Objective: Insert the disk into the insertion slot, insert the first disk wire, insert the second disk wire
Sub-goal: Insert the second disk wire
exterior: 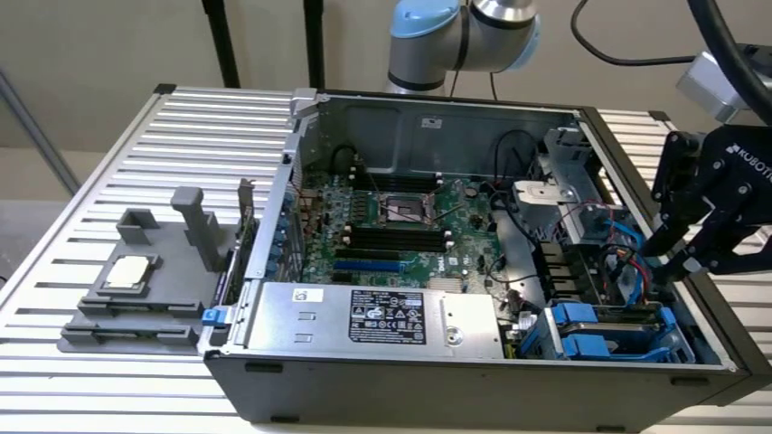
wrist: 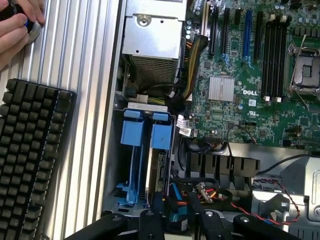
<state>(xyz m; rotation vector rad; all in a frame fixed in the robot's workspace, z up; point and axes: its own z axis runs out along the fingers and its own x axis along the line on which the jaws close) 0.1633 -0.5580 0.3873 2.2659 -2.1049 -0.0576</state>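
While the silver hard drive in its bright blue plastic carrier frame point(exterior: 599, 339) sits seated in the grey box-shaped drive cage bay point(exterior: 675, 318) at five o'clock inside the case, it looks heavy, rigid and shock-sensitive, best held by the blue frame; the black gripper point(exterior: 679, 256) hovers at three o'clock, fingers parted, holding nothing.

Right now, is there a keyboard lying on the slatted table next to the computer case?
Yes, in the wrist view a black keyboard lies on the slatted table beside the open computer case.
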